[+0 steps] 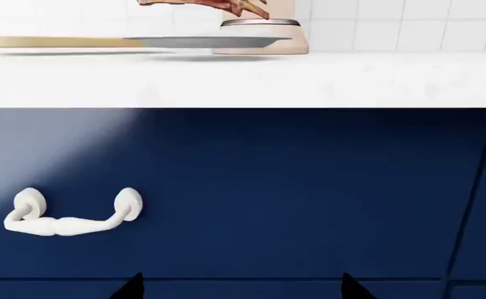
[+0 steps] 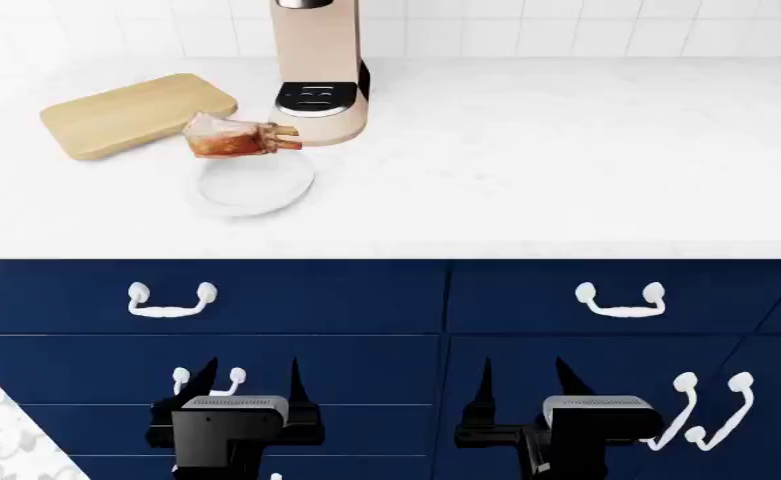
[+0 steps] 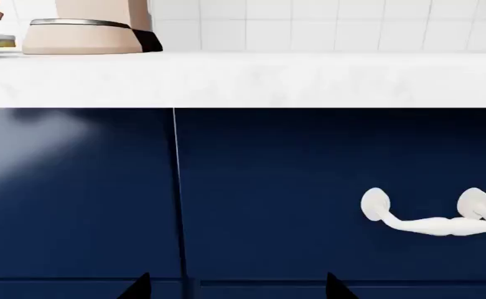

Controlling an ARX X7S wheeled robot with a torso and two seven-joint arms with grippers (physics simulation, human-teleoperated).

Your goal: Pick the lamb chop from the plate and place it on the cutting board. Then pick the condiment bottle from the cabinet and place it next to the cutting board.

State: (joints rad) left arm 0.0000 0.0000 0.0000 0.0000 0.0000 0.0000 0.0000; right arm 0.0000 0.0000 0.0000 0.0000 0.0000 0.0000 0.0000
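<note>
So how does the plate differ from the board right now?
The plate is round, white and shallow; the board is a tan wooden rectangle with rounded corners, thicker and larger. The plate carries the chop; the board carries nothing. The plate lies nearer the counter's front edge, the board farther back and to the left. Both lie flat on the white counter, by the beige machine.

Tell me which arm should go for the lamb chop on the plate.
Left. The lamb chop sits on the plate at the counter's left, roughly in line with the left gripper, which hangs open and empty. The right gripper, also open, would probably have to reach across.
</note>
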